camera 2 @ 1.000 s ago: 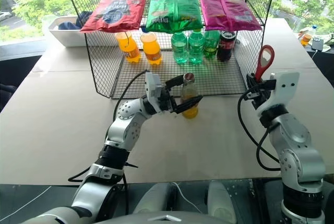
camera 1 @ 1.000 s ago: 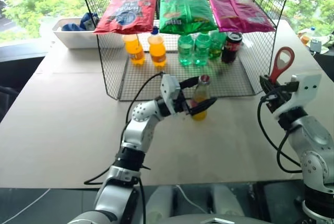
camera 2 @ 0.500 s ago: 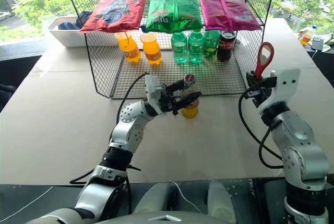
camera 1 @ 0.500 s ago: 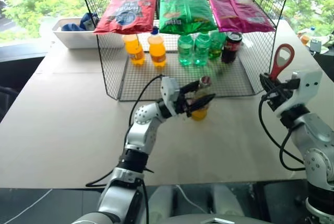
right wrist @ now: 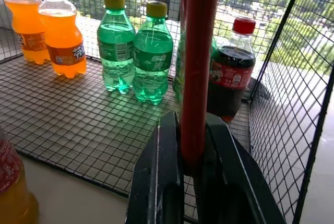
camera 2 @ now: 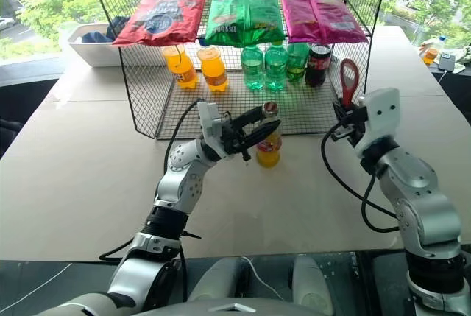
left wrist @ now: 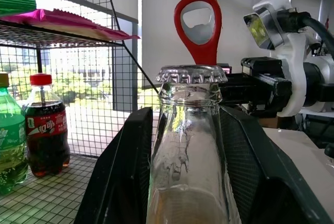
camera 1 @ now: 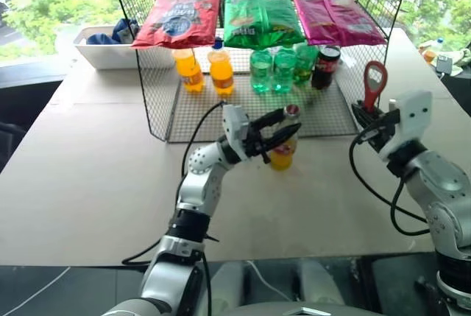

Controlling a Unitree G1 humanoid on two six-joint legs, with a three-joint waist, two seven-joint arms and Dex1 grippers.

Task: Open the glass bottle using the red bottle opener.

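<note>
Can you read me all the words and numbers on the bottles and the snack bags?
Little is clear enough to quote.
On the red snack bag, green snack bag and pink snack bag: print too blurred.
On the orange bottles: white label marks, too blurred.
On the green bottles: labels too small.
On the cola bottle: white script, 可口可乐.
On the glass bottle: label too blurred.
On the red bottle opener: no writing seen.

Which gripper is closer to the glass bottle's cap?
Left. The left gripper clasps the glass bottle below its cap; the right gripper, holding the red bottle opener, is apart to its right.
</note>
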